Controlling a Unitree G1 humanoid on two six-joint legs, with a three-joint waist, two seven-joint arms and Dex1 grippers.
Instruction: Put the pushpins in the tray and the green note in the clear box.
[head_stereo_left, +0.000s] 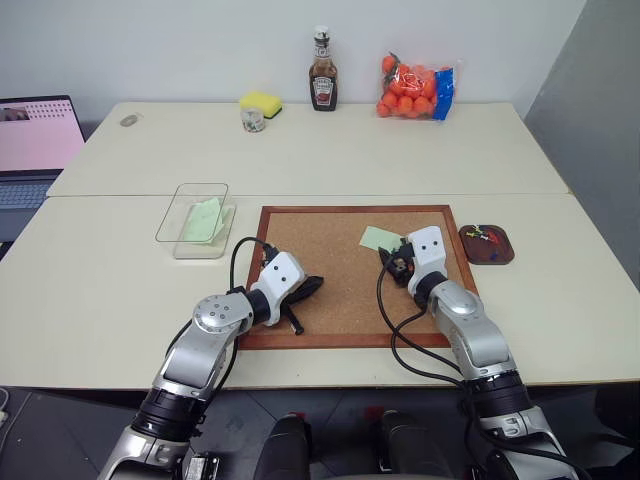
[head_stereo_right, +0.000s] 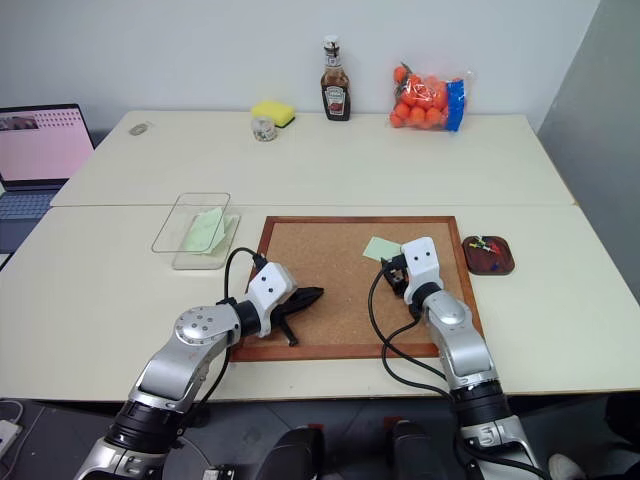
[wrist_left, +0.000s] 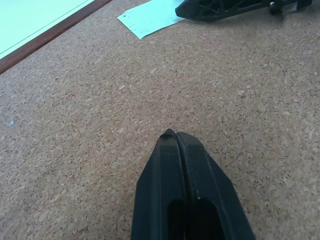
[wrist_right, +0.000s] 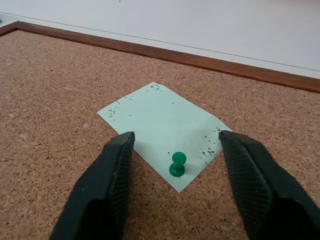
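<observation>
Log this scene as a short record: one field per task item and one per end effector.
green note on corkboard: pale green slip lying on the cork, held by a green pushpin near one corner
clear box: left of the corkboard, another green slip inside
tray: right of the corkboard, several pushpins in it
right end effector: open, fingers either side of the green pushpin, not touching it
left end effector: shut, empty, low over bare cork
</observation>
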